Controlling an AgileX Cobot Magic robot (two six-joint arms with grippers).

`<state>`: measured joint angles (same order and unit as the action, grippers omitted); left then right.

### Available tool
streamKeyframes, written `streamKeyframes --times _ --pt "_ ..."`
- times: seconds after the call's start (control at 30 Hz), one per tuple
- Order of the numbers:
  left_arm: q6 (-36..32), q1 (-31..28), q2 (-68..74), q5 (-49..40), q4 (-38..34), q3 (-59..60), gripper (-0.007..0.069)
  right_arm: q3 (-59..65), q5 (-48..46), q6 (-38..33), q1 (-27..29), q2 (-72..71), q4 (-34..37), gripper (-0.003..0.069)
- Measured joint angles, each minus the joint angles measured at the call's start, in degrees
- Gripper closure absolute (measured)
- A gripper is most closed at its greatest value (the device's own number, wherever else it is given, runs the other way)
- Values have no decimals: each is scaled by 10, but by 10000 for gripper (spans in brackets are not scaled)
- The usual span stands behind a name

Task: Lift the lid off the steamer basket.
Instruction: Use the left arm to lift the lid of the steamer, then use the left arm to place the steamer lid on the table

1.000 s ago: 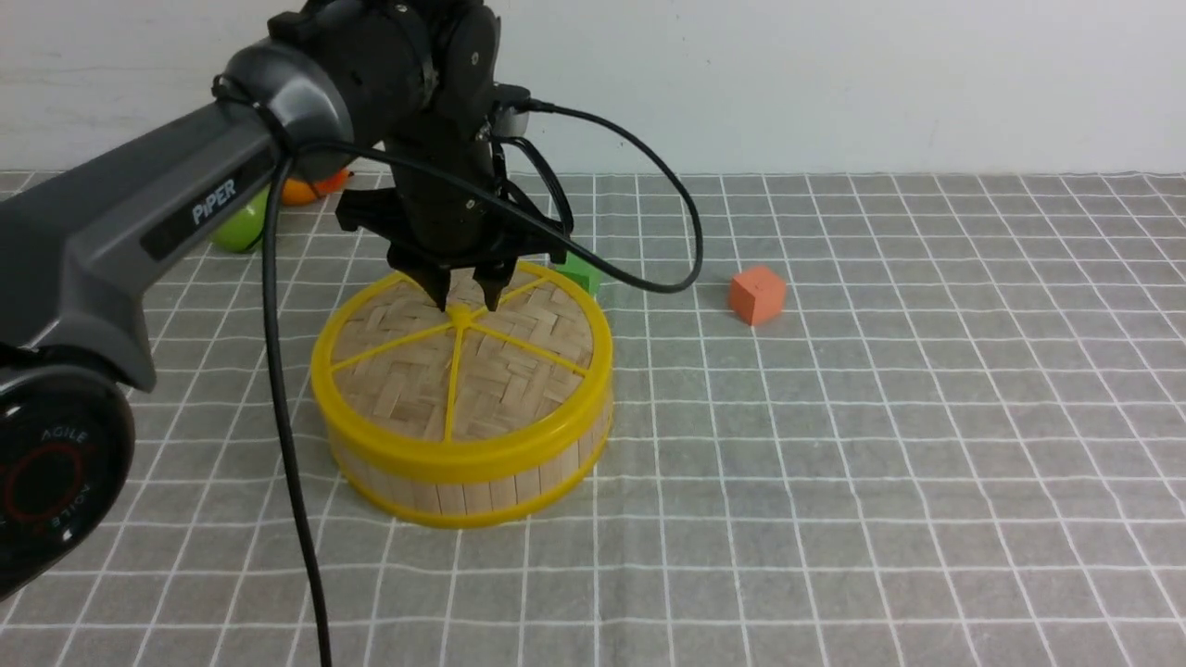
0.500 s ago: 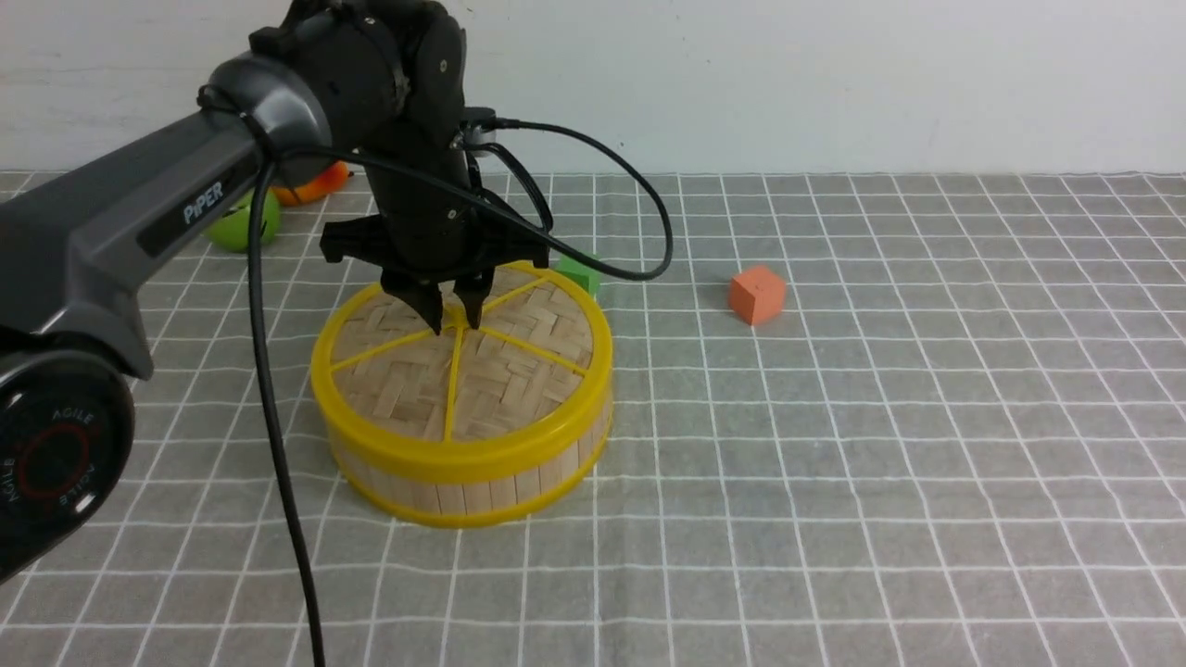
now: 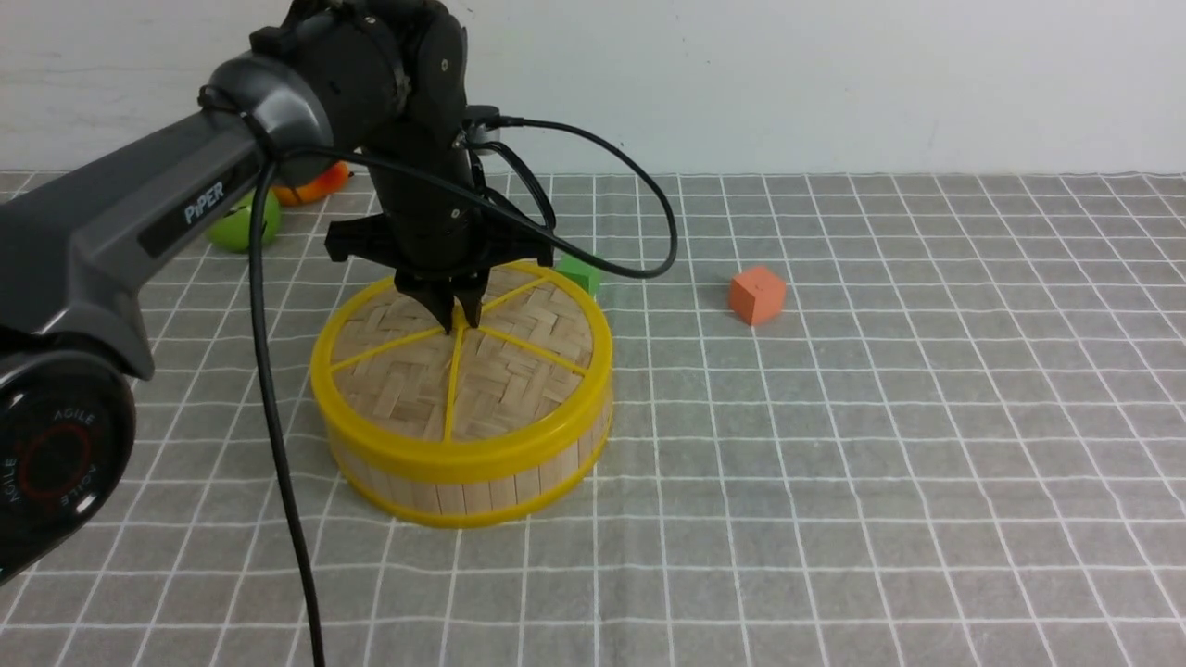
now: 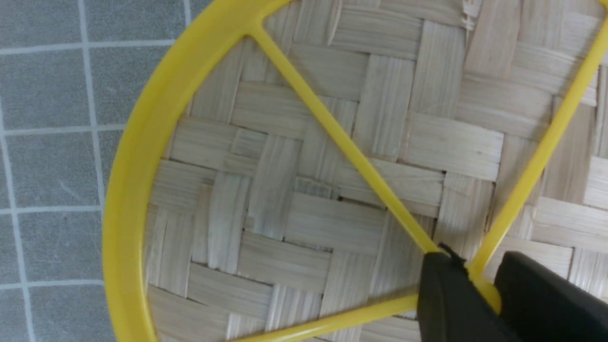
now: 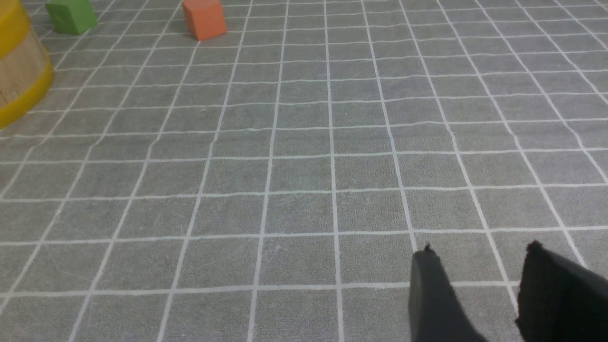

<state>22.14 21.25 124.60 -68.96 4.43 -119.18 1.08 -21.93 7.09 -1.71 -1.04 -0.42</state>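
Left hand point(image 3: 458, 313): its two fingers are pinched tight on the yellow middle knob of the lid point(image 3: 482, 371).
Lid: lies flat on top of the steamer basket point(image 3: 463, 496).
Steamer basket: stands on the table point(image 3: 880, 417), toward the left.
Right hand point(image 5: 480, 247): fingers apart, holding nothing, low over the table.
Blocks: green block point(image 3: 580, 273) just behind the basket; orange block point(image 3: 757, 295) farther right.
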Motion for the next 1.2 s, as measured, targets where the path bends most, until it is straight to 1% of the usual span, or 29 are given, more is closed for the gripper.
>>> streamKeyframes --times 0.3,0.4,0.47,0.57,0.63,0.73,0.77,0.8,0.83,0.93,1.07,1.2 --pt "1 0 -12 0 1 1 515 0 0 0 0 0 0 418" --pt "-4 0 -47 15 -1 1 515 0 0 0 0 0 0 418" --pt "-20 -1 -68 25 -17 1 515 0 0 0 0 0 0 418" --pt "-73 4 -91 41 -92 -1 515 0 0 0 0 0 0 418" --pt "-118 26 -92 54 -158 -1 515 0 0 0 0 0 0 418" --pt "-160 72 -79 66 -199 -1 515 0 0 0 0 0 0 418" --pt "-167 89 -71 73 -203 -1 515 0 0 0 0 0 0 418" --pt "-167 93 -71 75 -203 -1 515 0 0 0 0 0 0 418" --pt "-172 119 -58 85 -203 -1 515 0 0 0 0 0 0 418" --pt "-175 152 -31 103 -197 -1 515 0 0 0 0 0 0 418" --pt "-184 179 -1 127 -193 -1 515 0 0 0 0 0 0 418" --pt "-194 187 29 147 -192 -1 515 0 0 0 0 0 0 418"
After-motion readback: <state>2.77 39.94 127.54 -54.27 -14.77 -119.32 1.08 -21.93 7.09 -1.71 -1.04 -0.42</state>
